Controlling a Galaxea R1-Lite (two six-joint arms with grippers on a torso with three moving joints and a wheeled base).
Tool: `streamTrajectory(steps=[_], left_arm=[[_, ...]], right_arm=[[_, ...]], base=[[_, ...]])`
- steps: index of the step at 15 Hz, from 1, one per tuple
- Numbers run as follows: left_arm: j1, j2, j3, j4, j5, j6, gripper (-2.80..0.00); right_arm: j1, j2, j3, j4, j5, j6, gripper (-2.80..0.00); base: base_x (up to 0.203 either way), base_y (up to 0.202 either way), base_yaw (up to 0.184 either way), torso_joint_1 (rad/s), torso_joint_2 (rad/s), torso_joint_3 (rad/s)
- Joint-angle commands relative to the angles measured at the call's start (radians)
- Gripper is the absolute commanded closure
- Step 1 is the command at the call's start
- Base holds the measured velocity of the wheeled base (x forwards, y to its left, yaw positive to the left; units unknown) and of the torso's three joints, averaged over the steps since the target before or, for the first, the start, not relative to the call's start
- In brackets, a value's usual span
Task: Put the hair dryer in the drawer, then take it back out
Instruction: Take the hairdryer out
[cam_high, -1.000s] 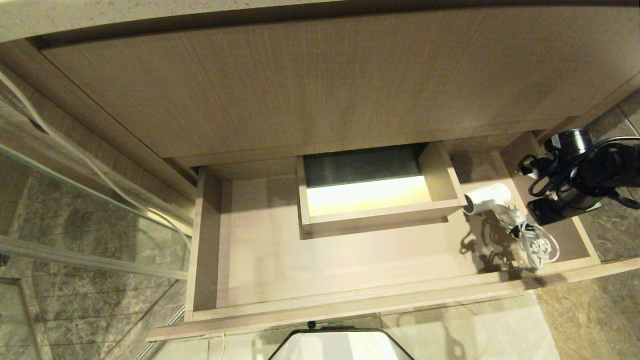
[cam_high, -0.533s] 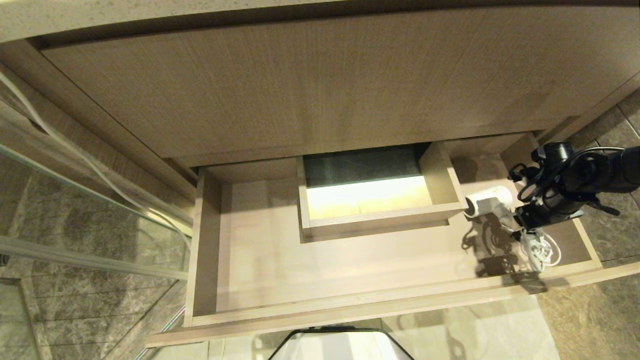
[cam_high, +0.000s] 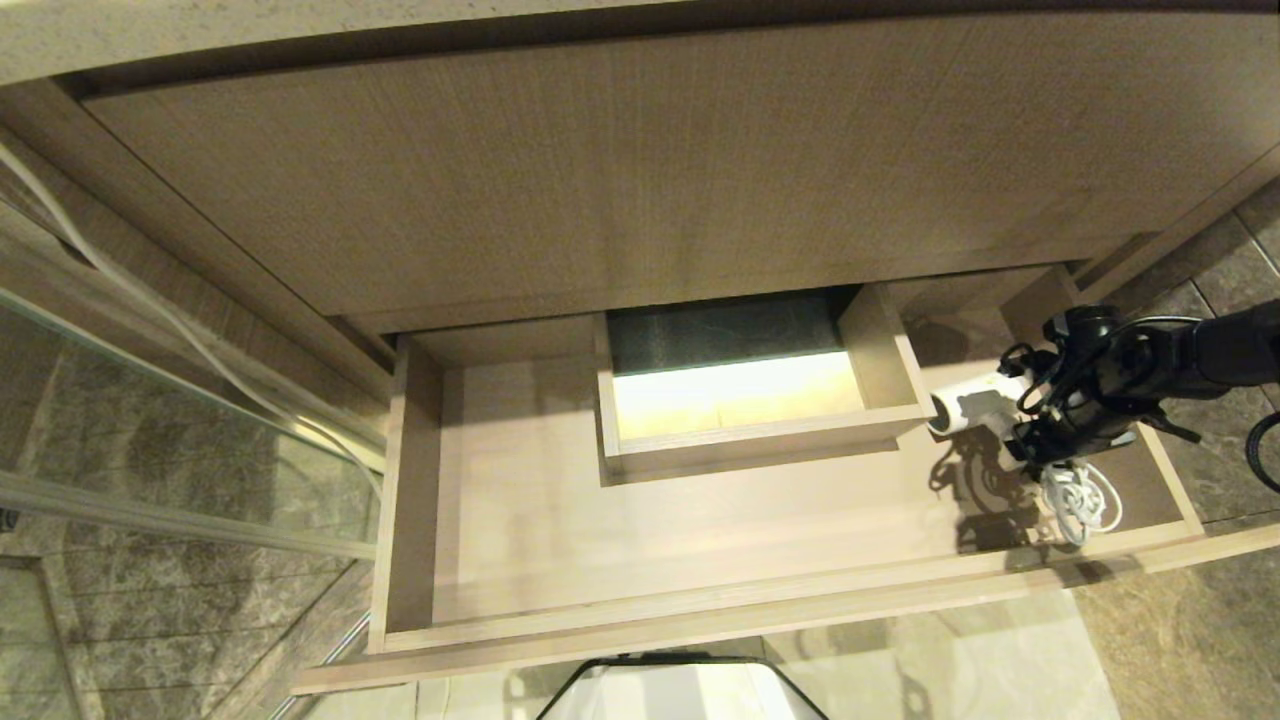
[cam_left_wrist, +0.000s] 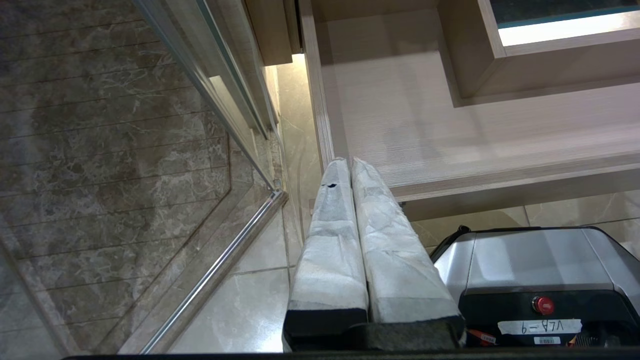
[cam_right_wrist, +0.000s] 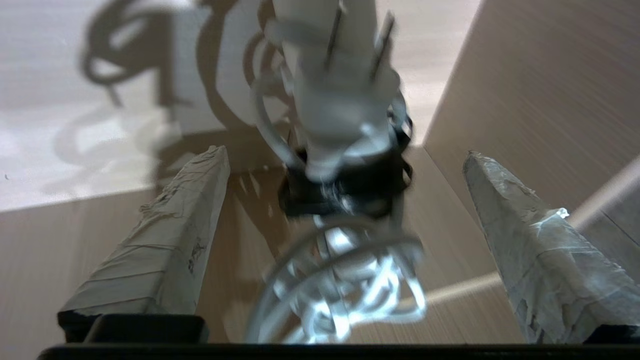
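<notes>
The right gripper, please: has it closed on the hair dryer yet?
No, the right gripper has both fingers spread wide, clear of the hair dryer on either side.

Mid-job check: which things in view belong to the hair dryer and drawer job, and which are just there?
Job:
- hair dryer, lying in the drawer's right end, cord coiled beside it
- drawer, pulled open
- right gripper, jaws open astride the dryer's plug end

Just there:
- boxed cut-out inside the drawer
- tall front panel
- glass panel
- left gripper, parked, jaws shut
</notes>
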Motion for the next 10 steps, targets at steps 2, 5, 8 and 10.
streamTrajectory(steps=[2, 5, 8, 10], left_arm=[[0.000, 0.000, -0.001, 0.000, 0.000, 0.000, 0.00], [0.000, 0.000, 0.001, 0.001, 0.000, 0.000, 0.00], [0.000, 0.000, 0.000, -0.001, 0.000, 0.000, 0.00], [0.000, 0.000, 0.001, 0.000, 0.000, 0.000, 0.00]], right_arm=[[-0.001, 0.057, -0.022, 0.002, 0.058, -0.005, -2.80], [0.000, 0.090, -0.042, -0.010, 0.060, -0.011, -2.80], [0.000, 0.135, -0.103, -0.002, 0.062, -0.012, -2.80], [0.000, 0.138, -0.101, -0.002, 0.062, -0.021, -2.80]], base=[[0.000, 0.000, 0.000, 0.000, 0.00, 0.000], [0.000, 0.000, 0.000, 0.000, 0.00, 0.000], [0.000, 0.000, 0.000, 0.000, 0.00, 0.000], [0.000, 0.000, 0.000, 0.000, 0.00, 0.000]])
